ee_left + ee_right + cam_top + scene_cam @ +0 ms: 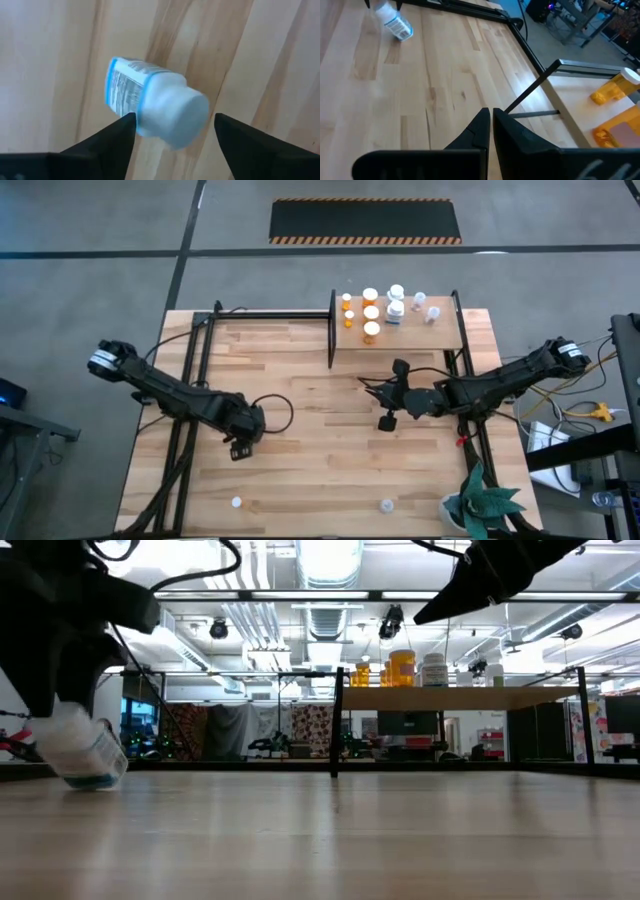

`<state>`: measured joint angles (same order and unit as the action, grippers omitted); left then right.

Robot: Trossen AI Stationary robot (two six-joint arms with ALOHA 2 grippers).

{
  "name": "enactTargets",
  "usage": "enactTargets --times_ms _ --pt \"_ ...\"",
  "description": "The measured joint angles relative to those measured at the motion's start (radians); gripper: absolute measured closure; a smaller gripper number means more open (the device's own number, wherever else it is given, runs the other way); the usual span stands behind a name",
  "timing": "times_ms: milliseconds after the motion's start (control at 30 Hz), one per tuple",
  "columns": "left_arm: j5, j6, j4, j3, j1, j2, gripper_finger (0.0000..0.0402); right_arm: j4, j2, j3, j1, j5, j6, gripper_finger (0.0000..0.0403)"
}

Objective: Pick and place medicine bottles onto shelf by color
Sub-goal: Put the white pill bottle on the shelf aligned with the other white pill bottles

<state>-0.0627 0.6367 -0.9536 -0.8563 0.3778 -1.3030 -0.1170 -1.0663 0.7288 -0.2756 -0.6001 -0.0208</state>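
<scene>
A white medicine bottle point(155, 107) with a blue-edged label stands tilted on the table's left half, its base edge point(95, 780) on the wood. My left gripper point(172, 130) points down over it, open, one finger on each side of its cap end. My right gripper point(490, 122) is shut and holds nothing. It hovers above the table just in front of the shelf point(425, 345). On the shelf stand several orange bottles point(371, 312) and white ones point(396, 306). The tilted bottle also shows far off in the right wrist view point(394, 22). My left gripper has its fingers on either side of the white bottle's cap end point(192, 112), coming from above. One fingertip point(125, 125) stands right against the bottle's side. I cannot tell whether it touches.
Two small loose bottles point(237, 502) point(386, 505) stand near the table's front edge. A green plant point(482, 505) sits at the front right corner. Black shelf posts point(332, 330) and frame rails point(205, 350) run along the far and left sides.
</scene>
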Motion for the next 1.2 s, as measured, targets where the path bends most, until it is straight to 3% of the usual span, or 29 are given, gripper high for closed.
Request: enactTargets --times_ms 333,700,1033,1200 --pt "-0.028 -0.06 0.002 -0.016 0.011 -0.007 0.02 0.001 0.0 0.0 0.0 -0.001 -0.006 0.039" --pt "-0.178 -0.538 -0.028 -0.035 0.209 -0.04 0.0203 -0.004 0.001 -0.019 -0.004 0.071 0.041 0.039" --pt "-0.218 -0.517 -0.141 0.011 0.207 -0.191 0.0203 -0.004 0.001 -0.023 -0.016 0.078 0.073 0.039" --pt "-0.275 -0.428 0.105 0.06 0.204 -0.191 0.0203 -0.003 0.001 -0.023 -0.022 0.078 0.073 0.039"
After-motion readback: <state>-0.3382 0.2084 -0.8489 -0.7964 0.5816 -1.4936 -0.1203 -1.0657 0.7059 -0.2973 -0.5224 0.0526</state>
